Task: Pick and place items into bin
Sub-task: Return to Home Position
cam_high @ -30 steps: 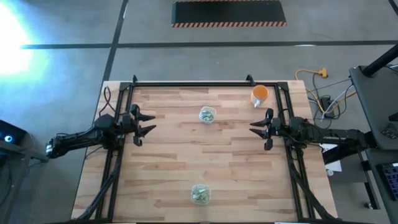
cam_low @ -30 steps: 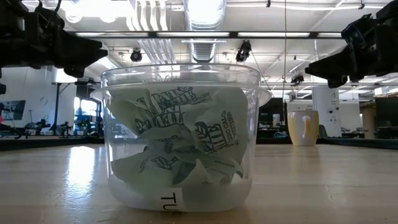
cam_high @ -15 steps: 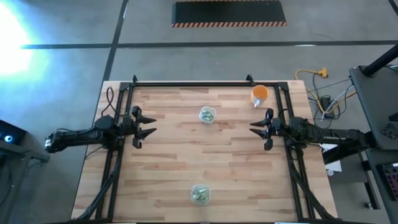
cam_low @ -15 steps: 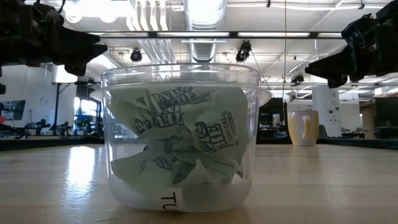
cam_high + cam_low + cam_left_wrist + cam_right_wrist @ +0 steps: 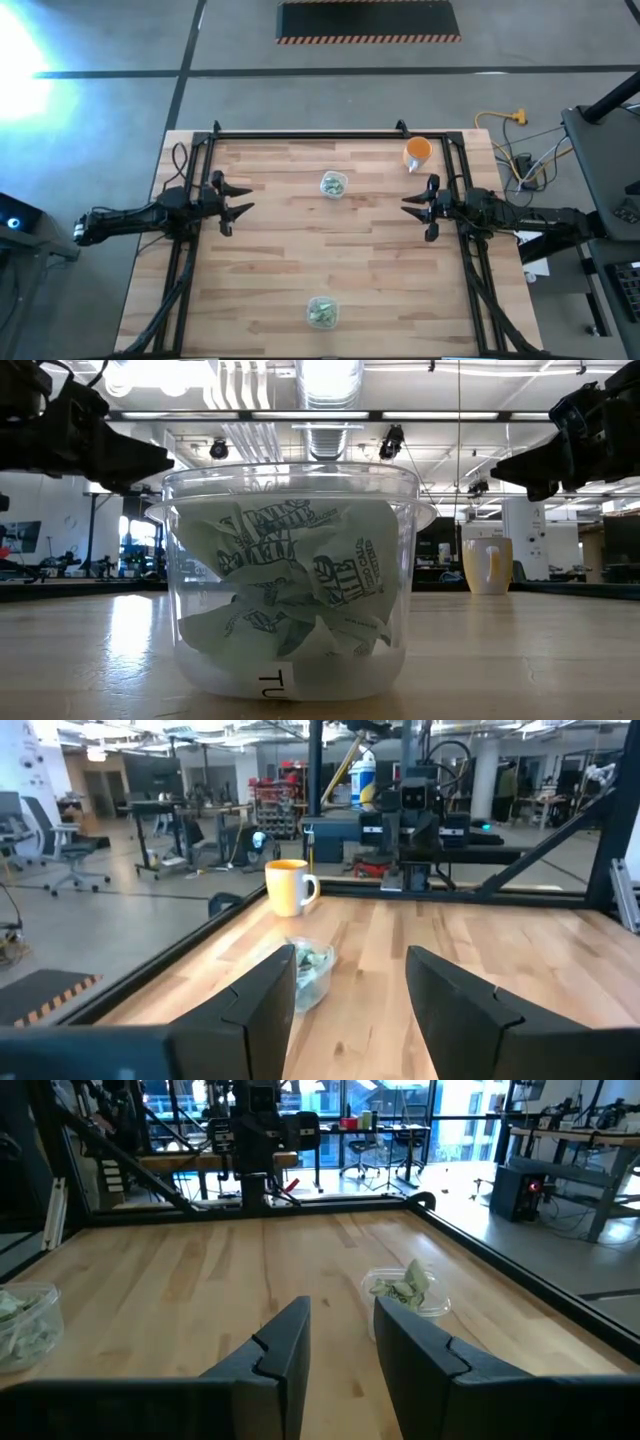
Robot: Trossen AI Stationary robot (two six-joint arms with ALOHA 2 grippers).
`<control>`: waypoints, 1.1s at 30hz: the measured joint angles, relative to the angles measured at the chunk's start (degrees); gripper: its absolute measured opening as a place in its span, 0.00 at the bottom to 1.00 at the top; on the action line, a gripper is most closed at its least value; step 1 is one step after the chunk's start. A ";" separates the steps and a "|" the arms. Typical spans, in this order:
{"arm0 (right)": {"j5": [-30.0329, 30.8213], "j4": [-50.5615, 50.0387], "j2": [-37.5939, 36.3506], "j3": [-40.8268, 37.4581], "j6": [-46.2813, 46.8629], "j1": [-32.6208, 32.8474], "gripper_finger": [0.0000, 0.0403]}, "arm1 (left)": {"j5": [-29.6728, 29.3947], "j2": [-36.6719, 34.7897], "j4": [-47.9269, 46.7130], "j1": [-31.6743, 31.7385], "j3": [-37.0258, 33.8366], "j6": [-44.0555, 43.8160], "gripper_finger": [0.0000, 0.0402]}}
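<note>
Two clear tubs hold the items, crinkly green-and-white wrapped pieces. One tub (image 5: pixel 321 312) stands near the table's front edge and fills the low view (image 5: pixel 290 585). The other tub (image 5: pixel 332 185) stands toward the far edge, with pieces (image 5: pixel 402 1288) poking above its rim. Which tub is the bin I cannot tell. My left gripper (image 5: pixel 246 199) hovers level over the table's left side, open, nothing between its fingers (image 5: pixel 350 958). My right gripper (image 5: pixel 405 205) hovers level over the right side, open by a narrower gap (image 5: pixel 340 1308), also bare.
An orange cup (image 5: pixel 417 152) stands at the far right, just beyond my right gripper. A black frame (image 5: pixel 330 133) runs along the far, left and right edges. Bare wood (image 5: pixel 320 245) lies between the two tubs and between the grippers.
My left gripper has stayed over the same spot, still open and at the same height. The tubs and the cup have stayed where they were.
</note>
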 joint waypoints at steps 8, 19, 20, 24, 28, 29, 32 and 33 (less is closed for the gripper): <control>0.00 0.04 0.00 0.00 -0.05 0.00 0.26 | 0.13 1.31 -0.14 0.00 0.00 1.22 0.43; 0.00 0.02 0.00 0.00 0.00 0.00 0.26 | 0.11 2.72 0.14 0.00 0.00 1.24 0.43; -0.01 0.02 0.00 0.00 0.04 0.00 0.26 | 0.09 2.69 0.19 0.00 0.00 1.23 0.43; 0.02 0.02 0.00 0.00 0.03 0.00 0.26 | 0.09 2.61 0.21 0.00 0.00 1.24 0.43; 0.00 0.01 0.02 0.00 -0.01 0.00 0.26 | 0.09 2.69 0.23 0.00 0.00 1.24 0.43; 0.01 0.00 0.02 0.00 0.05 0.00 0.26 | 0.09 2.69 0.27 0.00 0.00 1.24 0.43; 0.00 0.01 0.02 0.00 -0.02 0.00 0.26 | 0.09 2.67 0.30 0.00 0.00 1.24 0.43; 0.00 0.02 0.02 0.00 0.02 0.00 0.26 | 0.09 2.67 0.30 0.00 0.00 1.24 0.43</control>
